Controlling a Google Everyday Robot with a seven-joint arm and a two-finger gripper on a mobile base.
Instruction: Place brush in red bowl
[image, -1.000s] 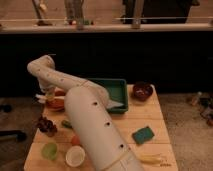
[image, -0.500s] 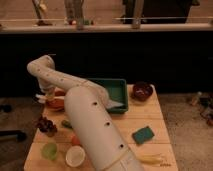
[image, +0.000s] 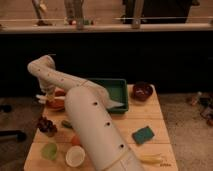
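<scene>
Pincer (image: 47, 95) is hovering over the red bowl (image: 56, 103) at the worktop (image: 150, 120) left edge, can't tell its grip, brush (image: 42, 98) is looking light, stiff, slippery, so pinching mid-handle seems best.

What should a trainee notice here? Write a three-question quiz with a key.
1. True or false: the end effector is at the left side of the table, by the red bowl.
2. What sits just right of the green tray? A) the dark bowl B) a kettle C) the red bowl
3. Fill in: the sponge near the table's right edge is coloured ____.
Key: 1 true; 2 A; 3 green.
</scene>
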